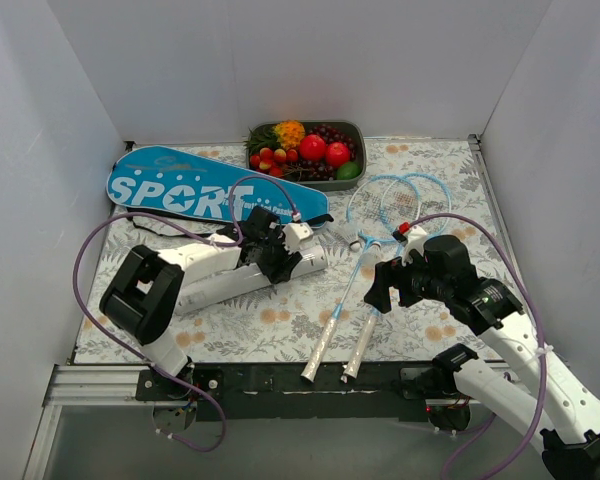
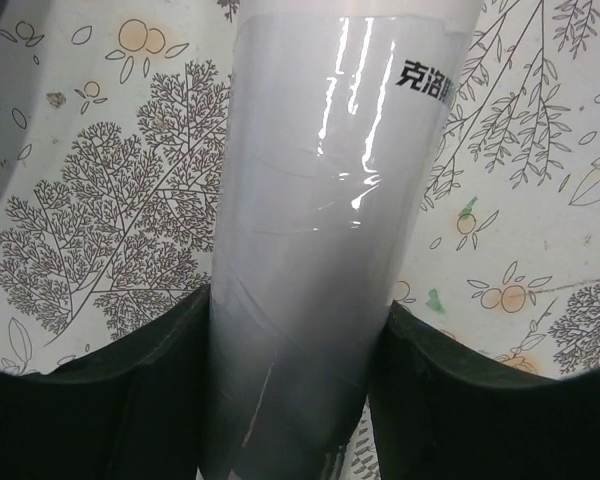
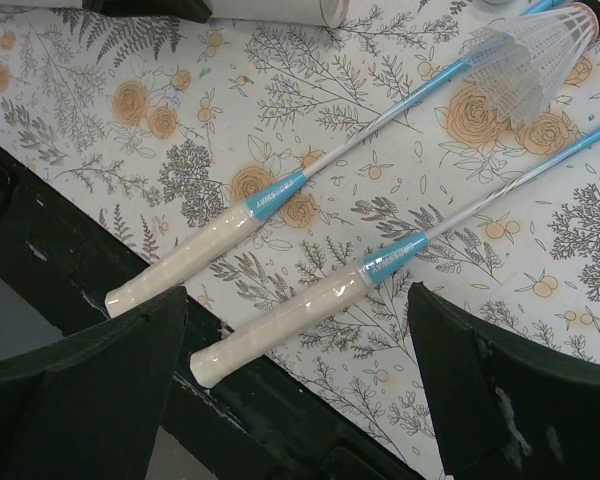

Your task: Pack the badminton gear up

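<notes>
Your left fingers [image 2: 130,400] are clamping the white cylindrical shuttlecock tube [image 2: 320,250] on the floral counter [image 2: 100,200] near the long blue "SPORT" bag [image 1: 195,190], likely for bagging; your right fingers [image 3: 80,380] are hanging wide over two light-blue rackets [image 3: 280,323].

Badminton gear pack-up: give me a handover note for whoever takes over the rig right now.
Left gripper: closed on the shuttlecock tube, just in front of the bag.
Right gripper: open, empty, above the handles of the rackets.
The rackets lie side by side, with a loose shuttlecock on one shaft.
Done: nothing is packed.
Left: put the tube, rackets and shuttlecock into the bag.
</notes>
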Controlling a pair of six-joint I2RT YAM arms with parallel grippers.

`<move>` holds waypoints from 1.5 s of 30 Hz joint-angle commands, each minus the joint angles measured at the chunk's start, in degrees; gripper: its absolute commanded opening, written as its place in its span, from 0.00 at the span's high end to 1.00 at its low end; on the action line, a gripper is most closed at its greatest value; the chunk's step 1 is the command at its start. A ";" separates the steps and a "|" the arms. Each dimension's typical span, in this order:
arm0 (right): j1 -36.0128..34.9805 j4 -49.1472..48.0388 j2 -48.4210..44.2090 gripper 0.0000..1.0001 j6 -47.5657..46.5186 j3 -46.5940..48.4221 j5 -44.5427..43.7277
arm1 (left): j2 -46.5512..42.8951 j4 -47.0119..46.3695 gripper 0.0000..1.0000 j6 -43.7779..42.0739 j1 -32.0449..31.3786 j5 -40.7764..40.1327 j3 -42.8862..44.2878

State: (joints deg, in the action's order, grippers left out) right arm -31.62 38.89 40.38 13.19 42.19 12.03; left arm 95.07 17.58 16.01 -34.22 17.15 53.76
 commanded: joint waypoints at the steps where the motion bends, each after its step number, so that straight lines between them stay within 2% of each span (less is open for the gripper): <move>1: -0.11 -1.72 0.22 0.02 0.08 0.70 0.71 | -2.86 2.28 0.72 1.48 -1.20 -1.15 1.26; 3: -0.11 -1.72 0.49 0.02 0.52 0.61 0.63 | -4.09 2.80 0.81 1.92 -1.90 -1.41 0.83; 4: -0.11 -1.72 0.84 0.02 0.78 0.61 0.62 | -5.58 2.98 0.82 2.01 -2.95 -2.02 0.56; 11: -0.11 -2.25 2.77 0.02 1.14 5.52 6.50 | -16.11 3.86 0.80 3.85 -7.00 0.33 -1.81; 19: -0.11 -2.15 5.67 0.02 0.34 15.63 20.47 | -30.63 2.99 0.76 7.80 -8.32 7.81 -6.02; 25: -0.11 -5.66 6.55 0.04 1.93 18.01 26.19 | -38.97 2.02 0.67 10.27 -8.59 11.06 -9.19; 32: -0.20 -11.03 9.36 0.08 4.47 19.24 32.26 | -43.30 0.26 0.55 11.68 -8.59 12.56 -12.62; 39: -1.52 -15.68 11.73 0.15 7.46 18.36 33.23 | -45.23 -0.62 0.41 12.38 -8.59 13.00 -13.33; 45: -5.56 -17.89 14.02 0.21 8.61 18.10 30.25 | -46.11 -0.97 0.36 12.64 -8.59 12.82 -13.59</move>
State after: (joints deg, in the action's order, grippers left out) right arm -34.79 25.30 53.12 20.36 58.87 43.22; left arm 50.70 18.74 28.10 -42.57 28.80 40.18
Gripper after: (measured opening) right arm 0.806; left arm 0.634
